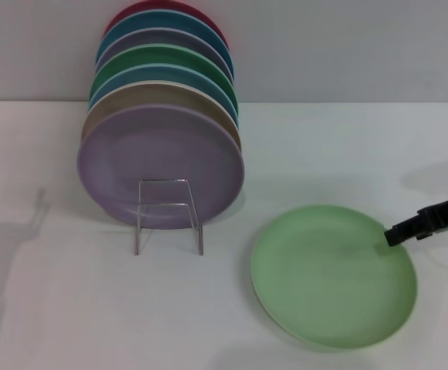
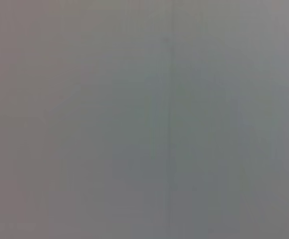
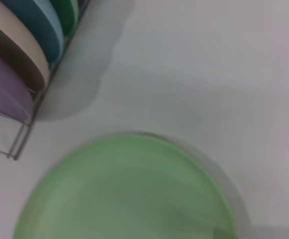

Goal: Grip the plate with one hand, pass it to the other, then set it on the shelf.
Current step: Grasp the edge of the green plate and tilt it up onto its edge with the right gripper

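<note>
Plate: light mint-green, lying flat on the white table, to the right of the shelf and apart from it.
Right gripper: reaches in from the right edge, its black tip at the plate's right rim; whether the fingers are spread or clenched cannot be told.
Shelf: silvery wire stand, upright, holding a row of plates on edge.
Lavender plate: frontmost in the row; tan, blue, green, and red ones behind.
Left gripper: out of sight.
</note>
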